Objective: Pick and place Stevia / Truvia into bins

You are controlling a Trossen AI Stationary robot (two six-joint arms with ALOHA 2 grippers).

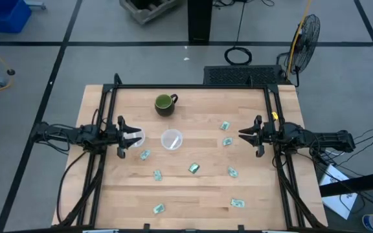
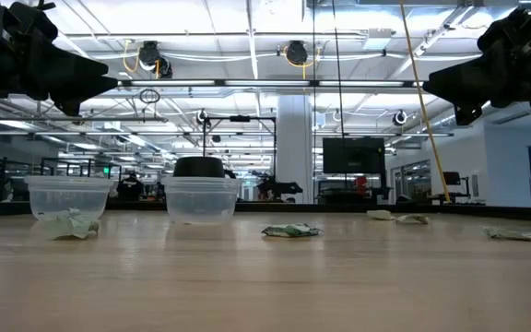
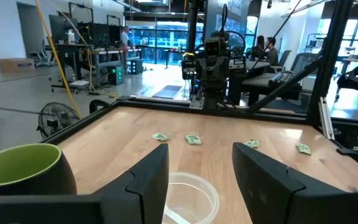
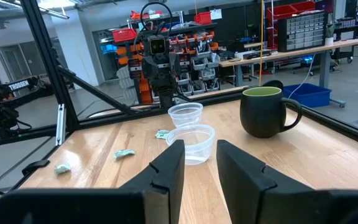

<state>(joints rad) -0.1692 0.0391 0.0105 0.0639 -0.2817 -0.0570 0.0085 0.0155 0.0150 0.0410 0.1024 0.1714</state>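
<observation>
Eight small pale green and white sachets lie loose on the wooden table point(image 1: 193, 197). One sachet point(image 1: 145, 155) sits just below the left cup, another point(image 1: 157, 175) a little further toward the near edge, and a third point(image 1: 158, 208) close to that edge. A greener sachet point(image 1: 193, 168) lies near the middle. On the right side one packet point(image 1: 225, 125) and its neighbour point(image 1: 227, 141) lie near the right claw, another point(image 1: 233, 172) further down, and the last point(image 1: 237, 203) near the front. From table height, one of these sachets, crumpled, rests right against the front of the left cup.

The two clear cups stand side by side: one cup point(image 1: 171, 140) about mid-table, the other cup point(image 1: 136, 136) directly beneath the tips of the left gripper point(image 1: 133, 136). Both look empty of sachets from above. Behind them, toward the far edge, stands a dark green mug point(image 1: 165, 104).

The left gripper hangs above its cup with its fingers spread well apart, nothing between them. The right gripper point(image 1: 243, 134) hovers off the table at the right side, well apart from the cups, its fingers parted by a narrow gap and holding nothing.
</observation>
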